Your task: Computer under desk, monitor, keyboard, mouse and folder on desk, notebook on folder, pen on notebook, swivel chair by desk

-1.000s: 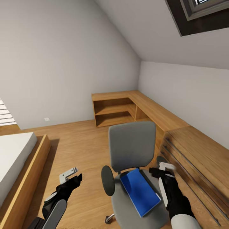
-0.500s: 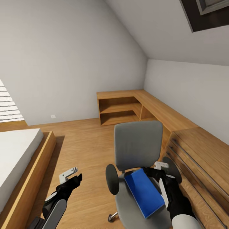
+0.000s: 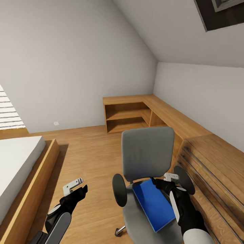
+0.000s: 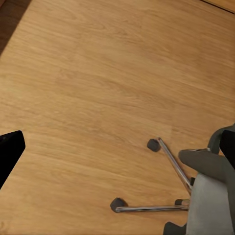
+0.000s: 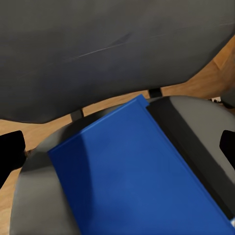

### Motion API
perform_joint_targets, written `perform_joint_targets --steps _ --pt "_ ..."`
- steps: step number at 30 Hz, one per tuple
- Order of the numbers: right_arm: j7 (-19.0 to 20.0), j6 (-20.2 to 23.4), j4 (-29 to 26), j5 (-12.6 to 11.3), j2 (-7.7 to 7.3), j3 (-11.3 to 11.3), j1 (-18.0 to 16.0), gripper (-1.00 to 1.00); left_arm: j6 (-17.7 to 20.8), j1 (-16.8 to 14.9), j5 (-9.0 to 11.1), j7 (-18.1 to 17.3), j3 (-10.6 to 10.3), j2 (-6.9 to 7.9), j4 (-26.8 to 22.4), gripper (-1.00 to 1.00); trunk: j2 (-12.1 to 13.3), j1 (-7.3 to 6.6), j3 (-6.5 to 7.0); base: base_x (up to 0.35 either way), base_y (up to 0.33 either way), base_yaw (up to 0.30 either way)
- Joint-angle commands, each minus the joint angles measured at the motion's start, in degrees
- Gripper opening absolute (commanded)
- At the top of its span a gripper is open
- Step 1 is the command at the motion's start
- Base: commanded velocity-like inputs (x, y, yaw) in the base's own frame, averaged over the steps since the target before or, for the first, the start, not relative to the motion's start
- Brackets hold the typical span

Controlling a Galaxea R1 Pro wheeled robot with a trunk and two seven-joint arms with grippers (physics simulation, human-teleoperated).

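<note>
Folder: a blue folder (image 3: 154, 204) is seen lying flat on the seat of the swivel chair (image 3: 146, 157), one corner turned toward the backrest; in the right wrist view the folder (image 5: 139, 176) is seen close below the camera, spread over most of the grey seat.
Swivel chair: a grey backrest is seen upright behind the folder, with round dark armrests at either side; the chair is placed just beside the wooden drawer unit (image 3: 211, 169). In the left wrist view the chair's (image 4: 210, 196) chromed legs and dark casters are seen resting on the floor (image 4: 98, 88).
Right gripper: the right gripper (image 3: 163, 181) is held over the far right edge of the folder, near the right armrest; its fingers are seen spread apart at the two sides of the right wrist view, and nothing is held between them. Whether the folder is touched cannot be told.
Left gripper: the left gripper (image 3: 78, 187) is held over bare floor, well apart from the chair; it is spread open, since both dark fingertips are made out at the two sides of the left wrist view.
Surroundings: a low wooden shelf (image 3: 127, 115) is set along the far wall and runs round the corner; a bed (image 3: 20, 169) in a wooden frame is seen at the left.
</note>
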Motion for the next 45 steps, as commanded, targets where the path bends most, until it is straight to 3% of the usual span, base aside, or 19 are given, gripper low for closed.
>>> perform_joint_targets --steps 1,8,18,21,29,35,45 --pt "0.52 0.25 -0.12 0.62 0.09 -0.35 -0.05 1.0 0.1 -0.06 0.37 0.49 -0.12 0.06 -0.08 1.0 -0.46 0.23 -0.25 0.0 0.0 0.0" --pt "0.6 0.11 -0.12 0.64 -0.11 -0.54 -0.05 1.0 0.1 -0.06 0.37 0.48 -0.08 0.06 -0.08 1.0 -3.27 1.77 -1.51 0.0 0.0 0.0" --pt "0.51 -4.68 6.03 0.67 -2.58 -0.6 -0.14 1.0 0.14 -0.06 0.37 0.42 0.18 0.28 -0.45 1.0 -7.28 3.97 -3.3 0.0 0.0 0.0" --pt "0.51 -5.53 7.84 0.59 -3.51 -0.6 -0.31 1.0 0.22 -0.06 0.37 0.37 1.13 0.31 -0.5 1.0 -8.48 4.62 -3.84 0.0 0.0 0.0" --pt "0.47 -6.24 9.47 0.55 -4.27 -0.6 -0.77 1.0 0.43 -0.06 0.37 0.32 2.27 0.28 -0.52 1.0 -11.69 6.38 -5.28 0.0 0.0 0.0" --pt "0.44 -9.21 15.66 0.24 -6.71 -0.65 -3.16 1.0 0.45 -0.06 0.37 0.32 2.33 0.24 -0.52 1.0 -14.1 7.7 -6.35 0.0 0.0 0.0" --pt "0.52 -13.79 30.35 -5.05 -12.15 -0.64 -11.26 1.0 0.45 -0.06 0.37 0.32 2.27 0.16 -0.52 1.0 -18.11 9.9 -8.15 0.0 0.0 0.0"
